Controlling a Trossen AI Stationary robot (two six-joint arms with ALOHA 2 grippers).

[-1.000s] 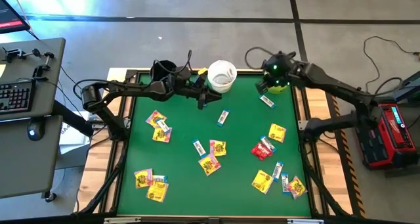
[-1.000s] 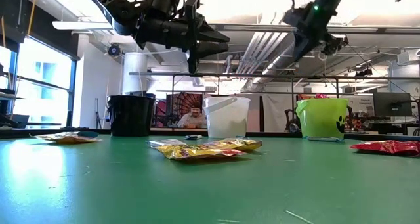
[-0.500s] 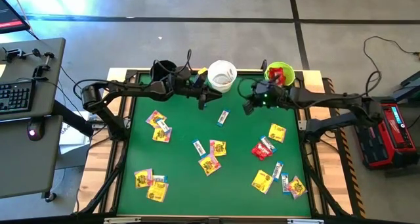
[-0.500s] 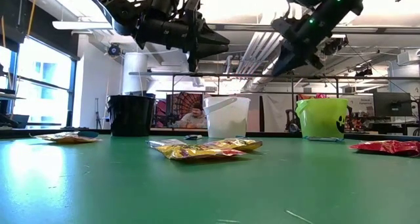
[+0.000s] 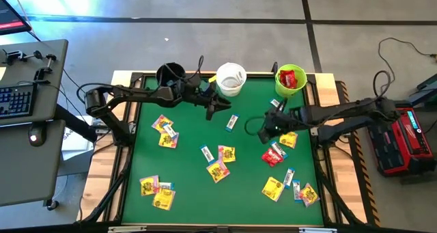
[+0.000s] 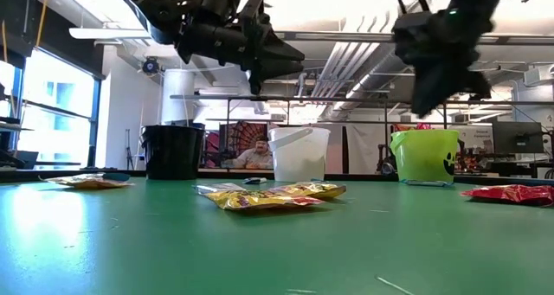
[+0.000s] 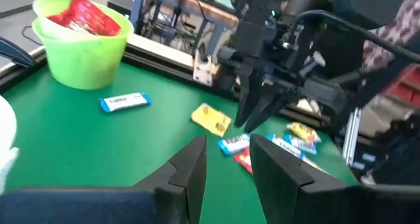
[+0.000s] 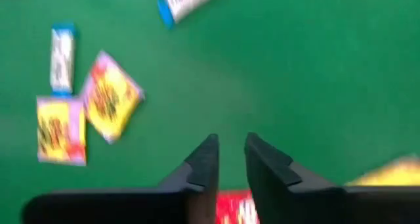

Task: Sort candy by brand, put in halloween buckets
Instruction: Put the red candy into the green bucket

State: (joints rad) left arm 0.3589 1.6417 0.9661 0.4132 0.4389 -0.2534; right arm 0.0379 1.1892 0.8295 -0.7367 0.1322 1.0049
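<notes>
Green felt covers the tabletop (image 5: 252,192), where the candy is strewn: yellow packets (image 5: 218,170), red packets (image 5: 273,155) and slim white-and-blue packets (image 5: 232,122); their printing is too small to read. Along the far edge stand the black bucket (image 5: 168,74), the white bucket (image 5: 231,78) and the lime green bucket (image 5: 290,80), the green one holding a red packet (image 7: 84,17). The right claw (image 5: 265,132) hangs above the right half of the tabletop, just left of a yellow packet (image 5: 287,139) and just beyond the red packets, its fingers (image 8: 205,163) only a narrow gap apart and holding nothing. The left claw (image 5: 213,103) hovers near the white bucket, left of a white-and-blue packet, fingers (image 7: 190,168) slightly parted and empty.
</notes>
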